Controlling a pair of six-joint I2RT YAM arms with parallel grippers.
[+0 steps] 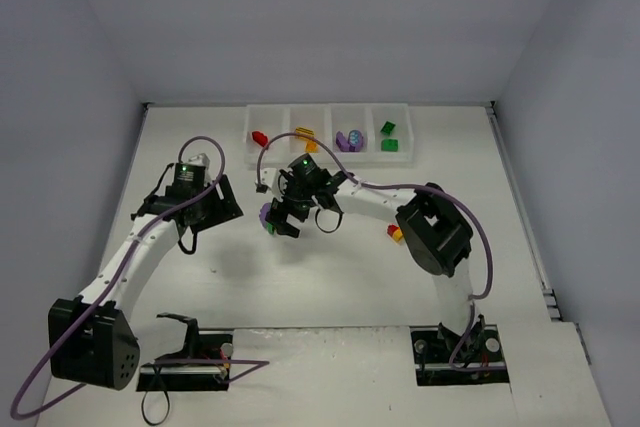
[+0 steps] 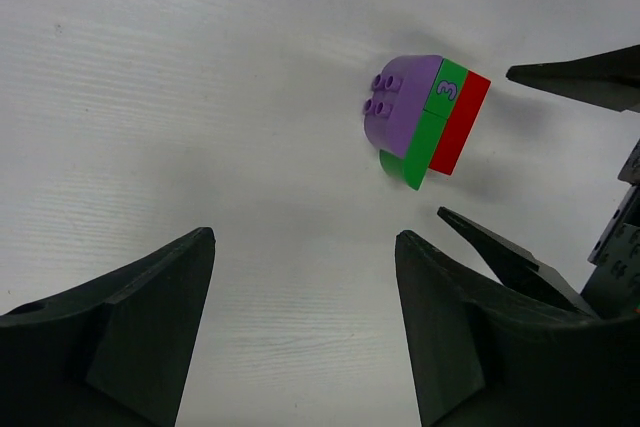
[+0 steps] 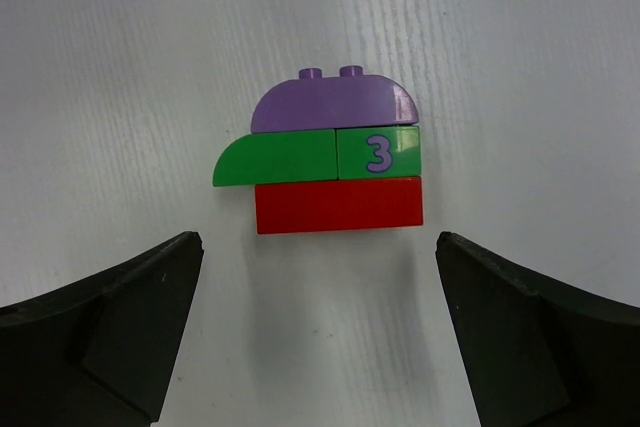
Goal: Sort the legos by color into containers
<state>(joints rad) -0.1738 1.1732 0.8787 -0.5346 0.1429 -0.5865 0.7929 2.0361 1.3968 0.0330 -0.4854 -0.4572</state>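
A clump of legos lies on the white table: a purple curved brick (image 3: 330, 102) on top, two green ones (image 3: 315, 155) in the middle, one marked 3, and a red one (image 3: 338, 204) below. My right gripper (image 3: 318, 239) is open, and the clump lies just beyond its fingertips, untouched. My left gripper (image 2: 305, 237) is open and empty, with the clump (image 2: 420, 117) ahead to its right. From above, the clump (image 1: 267, 215) shows beside the right gripper (image 1: 283, 219). The containers (image 1: 330, 112) hold red, yellow-orange, purple and green legos, one colour each.
A small red and yellow lego (image 1: 395, 234) lies beside the right arm's elbow, partly hidden by it. The right gripper's black fingers (image 2: 580, 77) reach into the left wrist view. Grey walls enclose the table on three sides.
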